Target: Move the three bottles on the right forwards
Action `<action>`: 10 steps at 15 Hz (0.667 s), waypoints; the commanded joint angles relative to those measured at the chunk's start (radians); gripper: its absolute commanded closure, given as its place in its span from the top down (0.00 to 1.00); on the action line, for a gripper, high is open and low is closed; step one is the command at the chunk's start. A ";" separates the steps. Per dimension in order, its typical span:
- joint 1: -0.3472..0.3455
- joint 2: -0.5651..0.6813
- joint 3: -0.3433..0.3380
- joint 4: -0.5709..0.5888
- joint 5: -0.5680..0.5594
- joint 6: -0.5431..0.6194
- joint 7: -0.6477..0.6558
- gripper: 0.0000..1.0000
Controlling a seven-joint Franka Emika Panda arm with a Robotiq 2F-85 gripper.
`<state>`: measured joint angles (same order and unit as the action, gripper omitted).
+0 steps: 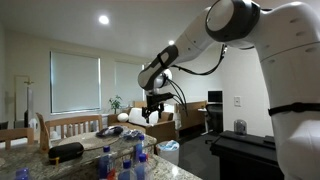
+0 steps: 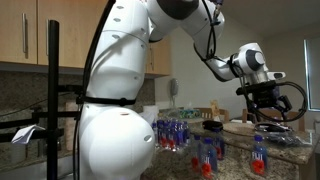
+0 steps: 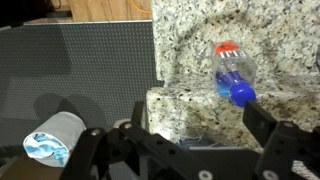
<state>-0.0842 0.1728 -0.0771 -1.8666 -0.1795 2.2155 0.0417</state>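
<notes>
White arm casing [image 1: 280, 50] fills the near right of an exterior view. Beyond it the pincer [image 1: 152, 108] hangs in the air with its jaws spread wide and nothing between them. Blue-capped bottles [image 1: 124, 163] stand at the bottom edge on the granite desk [image 1: 70, 171], just beside a black oval object [image 1: 67, 151]. The pincer is above them and further back, well apart from any of them.

Seen from the opposite side in an exterior view, the round robot body [image 2: 115, 130] is closest. Past it a tight group of bottles [image 2: 172, 133] stands on the desk, with a few more spaced out toward the pincer [image 2: 265, 103], which hovers above them and touches none.

From the wrist view, the two dark fingers [image 3: 262, 120] frame the bottom of the picture, wide apart and empty. One bottle [image 3: 235, 72] shows ahead of them, near the desk edge [image 3: 165, 95] and closer to the right finger. Grey floor [image 3: 80, 70] and a white bin [image 3: 55, 135] lie below.

By my judgement this is the approach step: none of the three bottles looks gripped. The next move calls for lowering the pincer until its jaws straddle one right-hand bottle, centring it between the fingers before closing. The risk is clipping a neighbouring bottle.
</notes>
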 commanded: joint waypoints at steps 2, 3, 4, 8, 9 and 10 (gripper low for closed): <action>0.004 0.018 -0.009 0.025 -0.003 -0.012 -0.002 1.00; 0.004 0.018 -0.009 0.028 -0.003 -0.016 -0.002 1.00; 0.007 0.035 -0.007 0.040 -0.009 -0.013 -0.004 1.00; 0.030 0.118 0.014 0.076 0.008 -0.059 -0.021 1.00; 0.034 0.134 0.018 0.080 0.012 -0.055 -0.023 1.00; 0.038 0.152 0.021 0.085 0.011 -0.047 -0.024 1.00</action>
<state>-0.0542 0.2716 -0.0631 -1.8210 -0.1827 2.1848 0.0417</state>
